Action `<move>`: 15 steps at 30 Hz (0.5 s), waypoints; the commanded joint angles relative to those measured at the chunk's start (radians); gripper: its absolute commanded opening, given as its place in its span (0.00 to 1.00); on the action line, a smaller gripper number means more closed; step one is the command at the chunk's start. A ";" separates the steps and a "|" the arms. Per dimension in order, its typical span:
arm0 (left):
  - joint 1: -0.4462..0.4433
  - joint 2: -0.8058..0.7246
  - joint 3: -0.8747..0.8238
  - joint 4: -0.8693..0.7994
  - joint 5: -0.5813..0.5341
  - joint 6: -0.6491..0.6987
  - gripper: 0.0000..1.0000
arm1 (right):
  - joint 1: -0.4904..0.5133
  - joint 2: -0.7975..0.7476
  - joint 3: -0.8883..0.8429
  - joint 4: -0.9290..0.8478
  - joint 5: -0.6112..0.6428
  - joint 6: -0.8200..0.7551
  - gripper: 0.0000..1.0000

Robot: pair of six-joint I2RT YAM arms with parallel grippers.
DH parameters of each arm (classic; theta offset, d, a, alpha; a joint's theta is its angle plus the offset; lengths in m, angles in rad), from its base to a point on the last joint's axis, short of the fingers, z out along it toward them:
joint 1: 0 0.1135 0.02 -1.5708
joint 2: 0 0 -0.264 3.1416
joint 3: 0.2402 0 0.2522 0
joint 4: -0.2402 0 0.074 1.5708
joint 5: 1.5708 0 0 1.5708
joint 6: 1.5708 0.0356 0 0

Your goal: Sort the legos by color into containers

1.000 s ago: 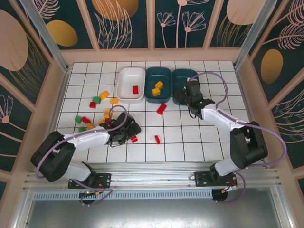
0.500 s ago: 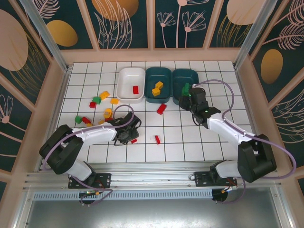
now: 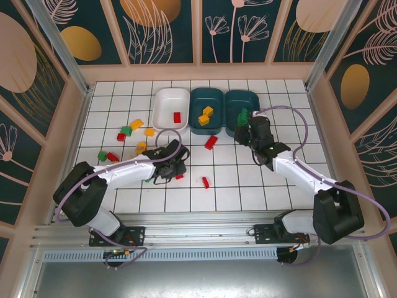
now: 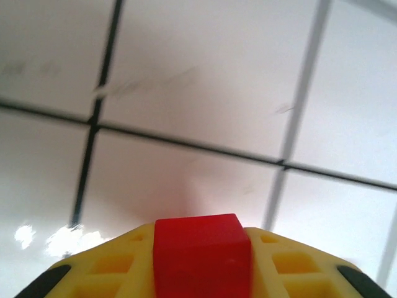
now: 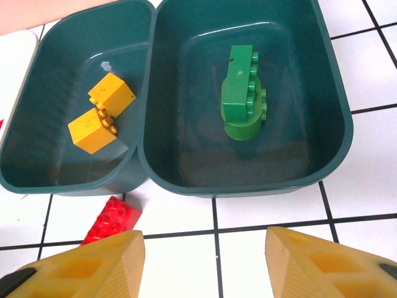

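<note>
The tiled tabletop (image 3: 248, 186) carries three containers in a row at its far side: a white bin (image 3: 162, 108) with one red brick (image 3: 177, 117) inside, a middle teal bin (image 5: 37, 143) with two yellow bricks (image 5: 93, 129), and a right teal bin (image 5: 322, 124) with two green pieces (image 5: 239, 93). The right end effector (image 5: 205, 264) hangs just before the two teal bins, spread apart and empty, while the left end effector (image 4: 201, 273) is low over the tiles and pinches a red lego (image 4: 201, 245). Other loose legos (image 3: 136, 124) lie scattered on the left part of the tabletop.
</note>
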 commanded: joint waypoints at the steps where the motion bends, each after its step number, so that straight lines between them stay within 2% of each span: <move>1: 0.049 -0.001 0.153 -0.002 -0.044 0.128 0.28 | 0.040 -0.024 -0.005 0.019 0.012 0.042 0.53; 5: 0.179 0.116 0.346 0.002 -0.050 0.240 0.28 | 0.160 -0.019 -0.002 0.004 0.075 0.072 0.53; 9: 0.300 0.312 0.550 -0.007 -0.085 0.295 0.29 | 0.271 0.004 -0.011 -0.025 0.093 0.115 0.54; 11: 0.349 0.406 0.633 0.022 -0.017 0.298 0.30 | 0.323 0.013 -0.010 -0.054 0.118 0.132 0.55; 15: 0.410 0.589 0.828 -0.031 0.000 0.307 0.27 | 0.397 0.003 -0.013 -0.120 0.183 0.167 0.56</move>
